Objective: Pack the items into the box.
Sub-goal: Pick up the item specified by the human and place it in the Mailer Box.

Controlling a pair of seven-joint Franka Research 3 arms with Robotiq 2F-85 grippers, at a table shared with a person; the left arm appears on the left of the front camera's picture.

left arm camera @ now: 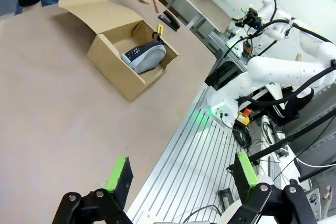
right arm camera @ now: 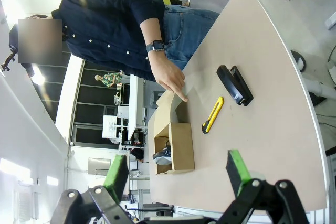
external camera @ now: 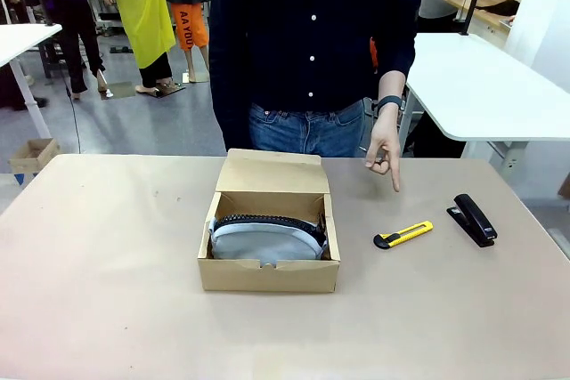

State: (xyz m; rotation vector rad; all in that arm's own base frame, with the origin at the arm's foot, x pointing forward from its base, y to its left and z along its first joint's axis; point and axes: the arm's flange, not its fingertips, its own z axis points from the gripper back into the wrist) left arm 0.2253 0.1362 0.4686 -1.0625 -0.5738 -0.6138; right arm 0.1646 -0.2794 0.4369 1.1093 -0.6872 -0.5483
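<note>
Pouch (external camera: 265,238) lying inside box (external camera: 267,275), packed. Knife (external camera: 403,235) lying on tabletop (external camera: 107,264) right of box, near stapler (external camera: 472,218); person's finger (external camera: 393,180) pointing toward it. Knife looking light, stiff, slim and likely slippery, so pinching across mid-body seems best. Left hand (left arm camera: 181,174) and right hand (right arm camera: 177,171) both standing apart, holding nothing.

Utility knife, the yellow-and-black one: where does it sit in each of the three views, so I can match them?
Front view: utility knife right of centre, between the box and the stapler.
Left wrist view: top centre, small, just past the box's far corner, beside the stapler.
Right wrist view: middle of the picture, between box and stapler.
Shared landmark: the black stapler lying next to it.
</note>
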